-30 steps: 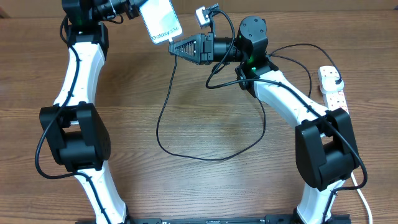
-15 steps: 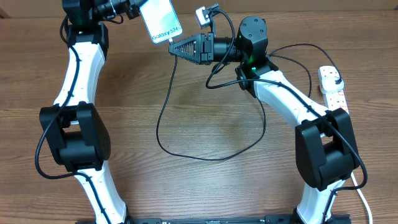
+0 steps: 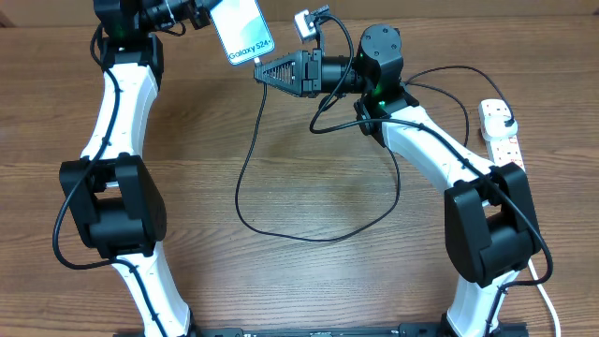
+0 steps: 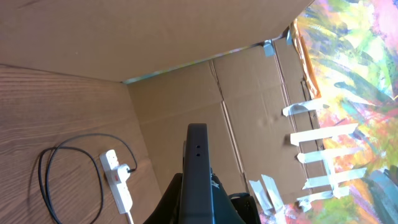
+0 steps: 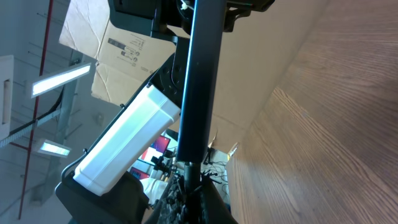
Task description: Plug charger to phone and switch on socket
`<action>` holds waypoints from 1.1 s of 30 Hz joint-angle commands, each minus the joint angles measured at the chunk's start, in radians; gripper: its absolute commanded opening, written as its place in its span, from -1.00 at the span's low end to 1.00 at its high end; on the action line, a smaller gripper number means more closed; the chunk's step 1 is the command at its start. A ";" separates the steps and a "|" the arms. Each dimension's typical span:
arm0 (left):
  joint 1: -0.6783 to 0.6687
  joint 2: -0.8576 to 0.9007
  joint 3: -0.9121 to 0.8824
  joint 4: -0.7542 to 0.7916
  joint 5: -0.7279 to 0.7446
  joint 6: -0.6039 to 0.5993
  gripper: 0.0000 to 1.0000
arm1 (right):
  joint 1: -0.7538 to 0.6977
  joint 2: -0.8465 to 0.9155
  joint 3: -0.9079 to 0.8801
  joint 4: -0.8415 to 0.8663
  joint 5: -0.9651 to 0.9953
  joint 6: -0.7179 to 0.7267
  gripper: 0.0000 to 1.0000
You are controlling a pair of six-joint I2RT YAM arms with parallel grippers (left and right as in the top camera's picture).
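Note:
My left gripper is shut on the phone and holds it up at the back of the table, its light-blue screen facing up. The phone shows edge-on in the left wrist view and the right wrist view. My right gripper is shut on the charger's connector tip, which meets the phone's lower short end. The black charger cable loops over the table to a black plug on the white socket at the right edge.
The socket also shows in the left wrist view, with the cable coiled beside it. A cardboard wall stands behind the table. The right arm spans the right half of the table.

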 commanded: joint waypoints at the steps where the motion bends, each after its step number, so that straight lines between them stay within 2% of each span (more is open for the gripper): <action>1: -0.016 -0.016 0.020 0.011 -0.003 0.013 -0.92 | -0.003 0.002 0.023 0.010 0.006 0.004 -0.92; 33: -0.021 -0.016 0.020 0.011 0.020 0.038 -0.92 | -0.003 0.002 0.023 0.010 0.019 0.016 -0.93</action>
